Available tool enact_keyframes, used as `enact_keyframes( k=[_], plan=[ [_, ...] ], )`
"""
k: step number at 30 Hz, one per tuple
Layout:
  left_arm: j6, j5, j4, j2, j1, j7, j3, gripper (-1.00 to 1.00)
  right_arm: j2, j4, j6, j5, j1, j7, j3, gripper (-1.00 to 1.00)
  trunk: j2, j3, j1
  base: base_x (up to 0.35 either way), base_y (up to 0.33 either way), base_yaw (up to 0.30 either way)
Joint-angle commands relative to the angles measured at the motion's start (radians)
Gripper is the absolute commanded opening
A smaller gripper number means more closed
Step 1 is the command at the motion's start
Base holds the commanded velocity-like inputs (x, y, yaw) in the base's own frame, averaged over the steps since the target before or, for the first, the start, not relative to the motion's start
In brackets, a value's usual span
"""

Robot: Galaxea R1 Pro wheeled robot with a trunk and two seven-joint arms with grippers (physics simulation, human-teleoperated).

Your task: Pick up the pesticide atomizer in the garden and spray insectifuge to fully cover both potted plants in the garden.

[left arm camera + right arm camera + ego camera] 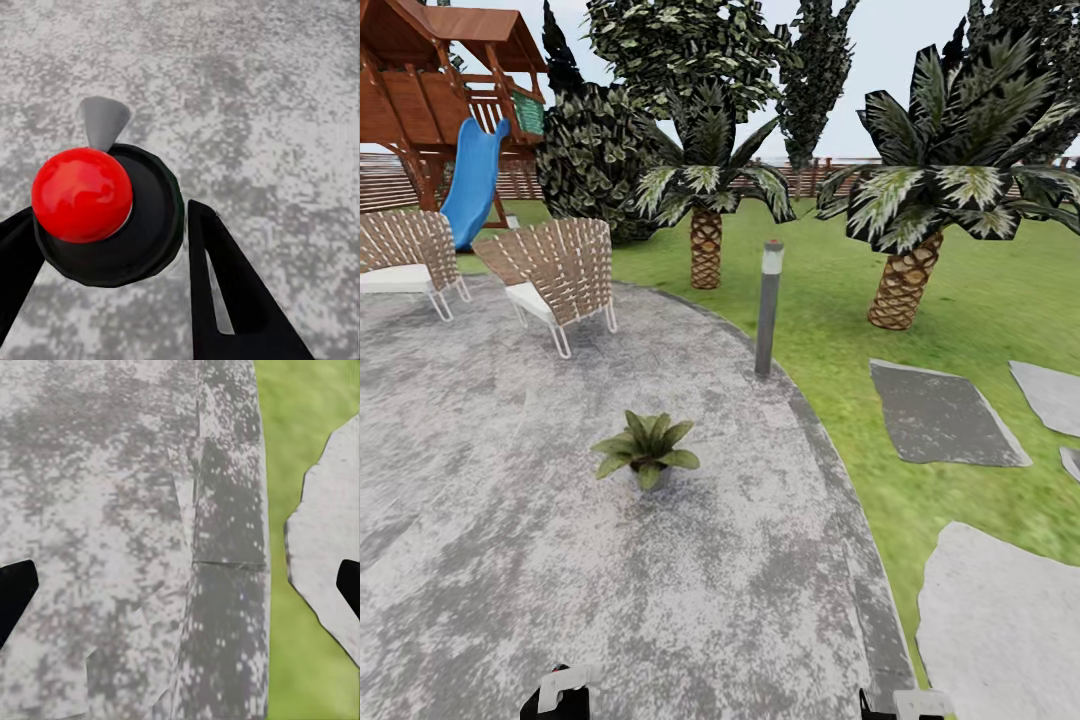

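Left gripper [105, 247] is clenched on the spray bottle [109, 217], seen from above: red cap, dark round body, pale nozzle, held over the grey patio [262, 97]. Right gripper [180, 585] is released, fingertips wide apart above the patio edge and grass [307, 427]. One potted plant [647, 449] sits mid-patio, near a bollard lamp [768, 306] and wicker chairs [555, 275].

Flat, even daylight; no cast shadows; soft, blotchy rendered textures
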Motion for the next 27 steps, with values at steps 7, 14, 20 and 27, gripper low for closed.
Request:
enact_keyframes(
  k=[7,14,20,27],
  plan=[
    [-0.003,0.004,0.001,0.000,-0.001,0.001,-0.002,-1.00,0.000,0.001,-0.002,0.005,0.000,-0.007,0.001,1.00,0.000,-0.001,0.000,0.110,0.297,-0.058],
    [-0.004,0.004,0.000,0.000,-0.001,0.001,-0.002,-1.00,0.000,0.000,-0.002,0.005,0.000,-0.007,0.001,1.00,0.000,-0.001,0.000,0.110,0.297,-0.234],
    [-0.004,0.004,0.000,0.000,-0.001,0.001,-0.001,-1.00,0.000,0.000,-0.002,0.005,0.000,-0.007,0.001,1.00,0.000,-0.001,0.000,0.103,0.298,-0.261],
    [-0.004,0.004,0.000,0.000,-0.001,0.001,-0.002,-1.00,0.000,0.000,-0.002,0.005,-0.001,-0.006,0.001,1.00,0.000,-0.001,0.000,0.051,0.302,-0.262]
  ],
)
